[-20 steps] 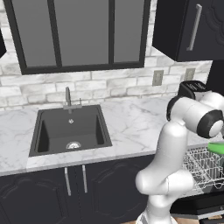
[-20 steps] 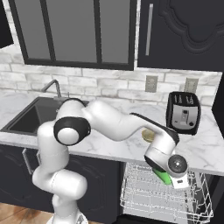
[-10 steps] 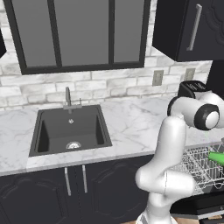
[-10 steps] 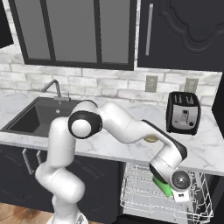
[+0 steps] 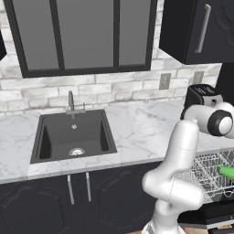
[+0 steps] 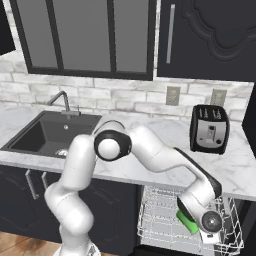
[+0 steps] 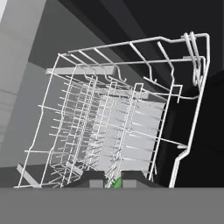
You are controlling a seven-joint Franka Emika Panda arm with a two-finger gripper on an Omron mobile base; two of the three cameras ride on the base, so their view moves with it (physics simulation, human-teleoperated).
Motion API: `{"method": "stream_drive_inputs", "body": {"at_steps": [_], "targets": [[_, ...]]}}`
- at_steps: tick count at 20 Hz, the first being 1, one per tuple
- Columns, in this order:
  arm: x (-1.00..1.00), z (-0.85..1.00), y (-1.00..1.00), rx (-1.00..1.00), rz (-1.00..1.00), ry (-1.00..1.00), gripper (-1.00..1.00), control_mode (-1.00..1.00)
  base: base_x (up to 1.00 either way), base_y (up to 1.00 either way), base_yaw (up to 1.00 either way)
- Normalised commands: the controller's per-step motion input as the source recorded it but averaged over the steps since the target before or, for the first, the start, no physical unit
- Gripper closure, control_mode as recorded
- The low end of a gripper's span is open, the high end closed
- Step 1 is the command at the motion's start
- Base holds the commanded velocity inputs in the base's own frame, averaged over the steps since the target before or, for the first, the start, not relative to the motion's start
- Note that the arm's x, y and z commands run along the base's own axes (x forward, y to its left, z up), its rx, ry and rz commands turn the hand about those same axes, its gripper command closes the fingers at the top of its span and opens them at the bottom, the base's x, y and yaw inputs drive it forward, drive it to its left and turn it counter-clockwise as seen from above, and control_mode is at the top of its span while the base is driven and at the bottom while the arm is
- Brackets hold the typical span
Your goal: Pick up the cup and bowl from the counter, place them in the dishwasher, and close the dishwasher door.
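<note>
One sink (image 5: 73,137), one faucet (image 5: 71,101). One toaster (image 6: 209,129). Two wall outlets (image 6: 172,95). One white wire rack (image 6: 165,220). One green item (image 6: 186,222) in rack. Two silver bar handles (image 5: 77,188) on lower cabinet doors. One counter (image 5: 137,128).

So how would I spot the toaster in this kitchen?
Follow the white marble counter rightward from the black sink. Near the right end, under two wall outlets, stands the toaster: a black box with a silver front and slots on top, the sole appliance standing there.

Arm reaches lower and further right; green cup (image 6: 187,222) now sits deeper over the rack (image 6: 160,217).
</note>
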Motion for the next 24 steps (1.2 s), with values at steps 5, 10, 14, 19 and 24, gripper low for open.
{"method": "stream_drive_inputs", "body": {"at_steps": [5,10,14,19,24], "targets": [[0.0,-0.41,-0.08,0.0,0.0,0.0,1.0,-1.0,0.0,0.0,0.0],[0.0,-0.3,-0.09,0.0,0.0,0.0,1.0,-1.0,0.0,0.0,0.0],[0.07,-0.19,-0.15,0.0,0.0,0.0,1.0,-1.0,0.0,0.0,0.0],[0.26,-0.04,-0.22,0.0,0.0,0.0,1.0,-1.0,0.0,0.0,0.0],[0.34,-0.01,-0.25,0.04,0.0,0.0,1.0,-1.0,0.0,0.0,0.0]]}}
